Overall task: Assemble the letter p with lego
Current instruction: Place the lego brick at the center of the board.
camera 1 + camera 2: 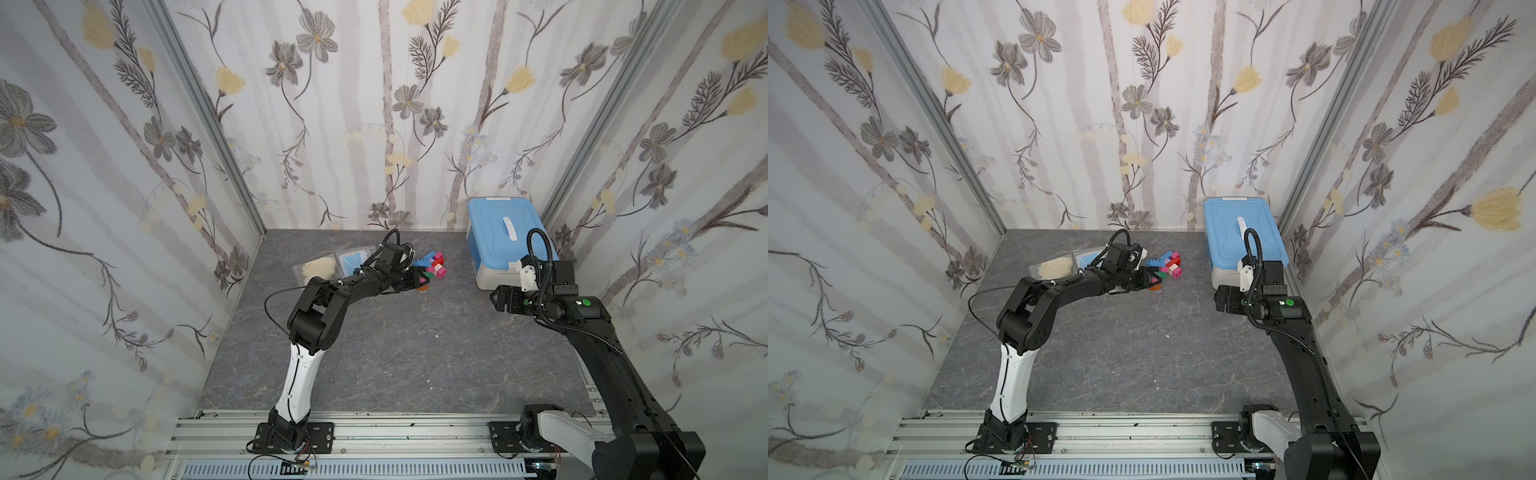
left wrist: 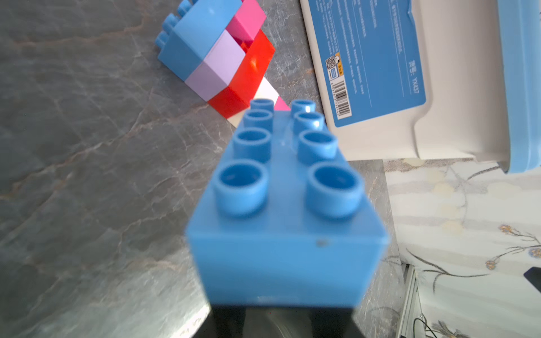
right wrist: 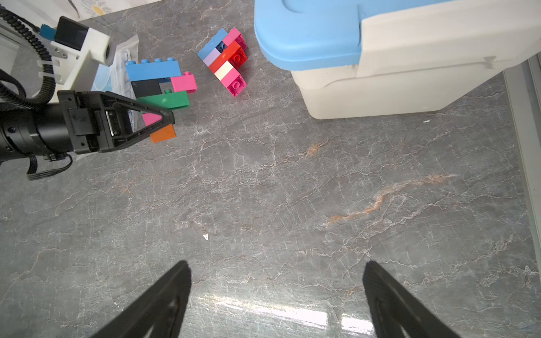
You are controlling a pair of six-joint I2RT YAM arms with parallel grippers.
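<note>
Filling the floor of the flower-papered booth is a smooth grey surface, veined like marble and glossy enough to throw back the light. In its far right corner sits a white box of matte plastic with rounded corners and a sky-blue lid. The right hand hangs in front of the box, released, its tapered black fingers spread wide over bare surface. Behind the left arm lie two crinkly clear packets, one with something cream inside, one pale blue. The left hand reaches toward the middle back, clenched on a blocky held cluster of hard, shiny studded lego: a long blue brick on top, then black, green and pink pieces, with an orange square lowest. Which brick the fingers pinch, and whether the cluster touches the surface, I cannot tell. A loose cluster lies on its side between that hand and the box: long blue, lavender, red, cream and pink.
</note>
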